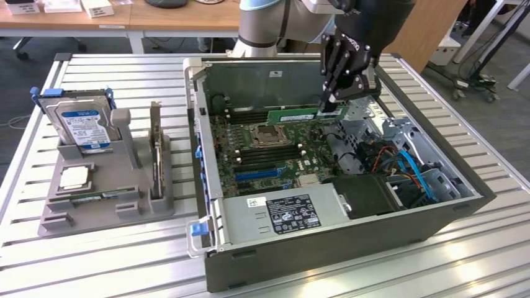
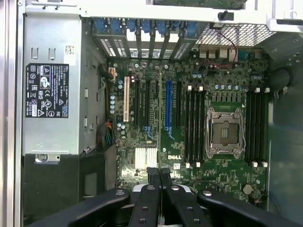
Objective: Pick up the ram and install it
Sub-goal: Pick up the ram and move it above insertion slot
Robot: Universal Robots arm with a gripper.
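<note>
— Tabletop (image 1: 463, 261) of grey metal slats is the largest thing; what stands on it?

— An open computer case (image 1: 331, 248) takes up the middle and right of the exterior view. Its motherboard (image 1: 248, 158) faces up, and a silver power supply (image 1: 282, 214) lies along the near wall. A grey holder (image 1: 108, 208) sits just beside the case, at the exterior view's left.

— And what is in the holder?

— A blue-labelled hard drive (image 1: 81, 124) stands upright at its far end. An expansion card (image 1: 155, 146) stands on edge on the side nearer the case.

— Where is the arm?

— The arm (image 1: 265, 25) stands at the upper middle of the frame. Its black hand (image 1: 331, 107) hangs above the case, over the board.

— How does the hand stand?

— Its fingers (image 2: 154, 179) are pressed together, clamped on one end of the ram (image 1: 294, 115).

— Where exactly is the ram?

— The green stick lies level and on edge at the upper centre of the exterior frame. It reaches from the fingertips toward the exterior view's left, well above the board. It touches no slot.

— What does the wrist view add?

— It looks down on the board, where black memory slots flank the socket on both sides.
</note>
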